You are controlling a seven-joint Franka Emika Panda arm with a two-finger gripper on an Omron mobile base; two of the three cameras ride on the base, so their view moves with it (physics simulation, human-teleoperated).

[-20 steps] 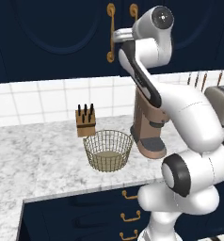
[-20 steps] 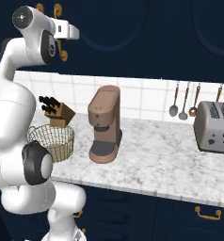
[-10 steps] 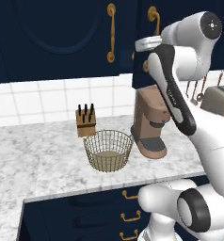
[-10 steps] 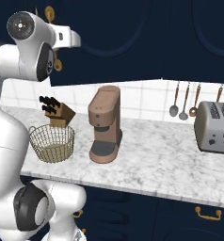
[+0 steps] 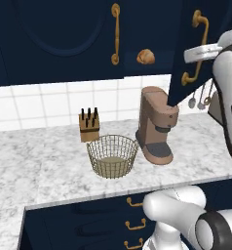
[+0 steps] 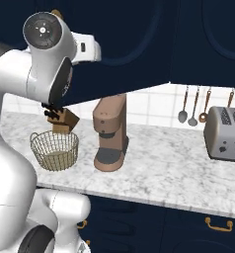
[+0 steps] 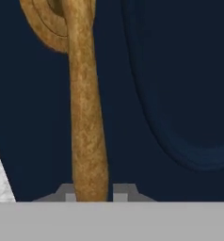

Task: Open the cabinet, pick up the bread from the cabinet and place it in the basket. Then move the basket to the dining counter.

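1. Gripper (image 7: 92,194) sits at the brass handle (image 7: 85,108) of the cabinet's (image 5: 64,39) right door (image 5: 186,53); the finger tips (image 7: 67,194) flank the bar closely, but I cannot tell whether they pinch it or are letting go.
2. Leftmost on the marble worktop (image 5: 40,166) stands the knife block (image 5: 89,125), with the basket (image 5: 112,156) just in front of it.
3. Bread (image 5: 145,56) lies inside the cabinet, visible in the gap between the closed left door and the swung-out right door, above the coffee machine (image 5: 157,124).
4. That door looks well open. To finish this step well, I judge the fingers should part fully and back straight off the handle, without dragging the door shut.
5. Farther right hang utensils (image 6: 192,105), then the toaster (image 6: 227,133).
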